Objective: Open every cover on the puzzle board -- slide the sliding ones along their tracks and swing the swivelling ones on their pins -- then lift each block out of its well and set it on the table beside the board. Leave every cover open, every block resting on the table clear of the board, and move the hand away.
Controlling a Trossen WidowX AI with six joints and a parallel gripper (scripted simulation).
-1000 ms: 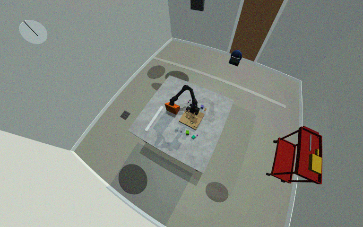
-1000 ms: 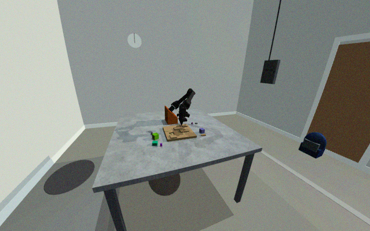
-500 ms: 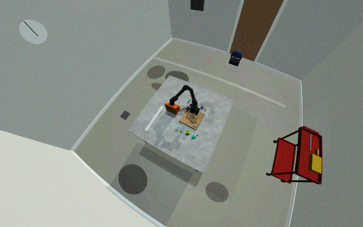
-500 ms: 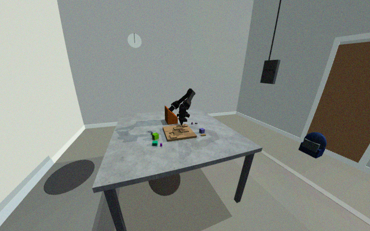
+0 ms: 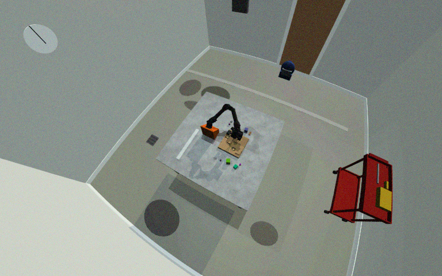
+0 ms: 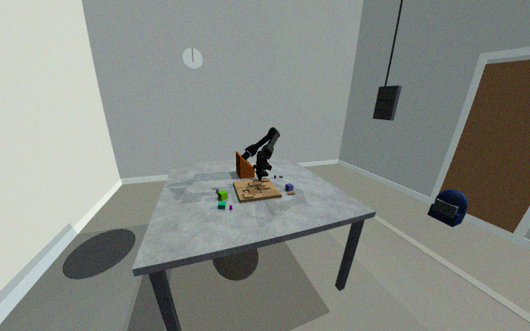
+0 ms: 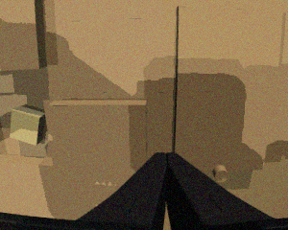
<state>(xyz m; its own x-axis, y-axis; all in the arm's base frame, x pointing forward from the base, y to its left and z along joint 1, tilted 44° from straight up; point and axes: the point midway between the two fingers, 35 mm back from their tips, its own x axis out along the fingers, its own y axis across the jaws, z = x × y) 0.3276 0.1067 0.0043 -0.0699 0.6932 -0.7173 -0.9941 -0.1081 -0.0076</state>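
The wooden puzzle board (image 5: 228, 147) (image 6: 272, 193) (image 7: 119, 26) lies on the grey table (image 5: 251, 177) (image 6: 226, 229). My gripper (image 5: 234, 138) (image 6: 262, 178) (image 7: 165, 162) is shut with nothing between its fingers, tips down close over the board's near-arm end. In the wrist view a flat wooden cover (image 7: 86, 134) lies just left of the fingertips, a small knob (image 7: 220, 171) sits to their right, and a pale block (image 7: 25, 126) shows in a well at the left. A lime block (image 5: 228, 160) (image 6: 222, 194), a green block (image 5: 235, 166) (image 6: 221, 205) and a purple block (image 5: 246, 129) (image 6: 288, 187) rest on the table beside the board.
The arm's orange base (image 5: 209, 131) (image 6: 243, 165) stands behind the board. A white strip (image 5: 187, 144) lies on the table's left side. Small purple bits (image 6: 230, 207) (image 6: 280, 176) and a tan piece (image 6: 290, 192) lie near the board. A red cart (image 5: 364, 188) stands off to the right.
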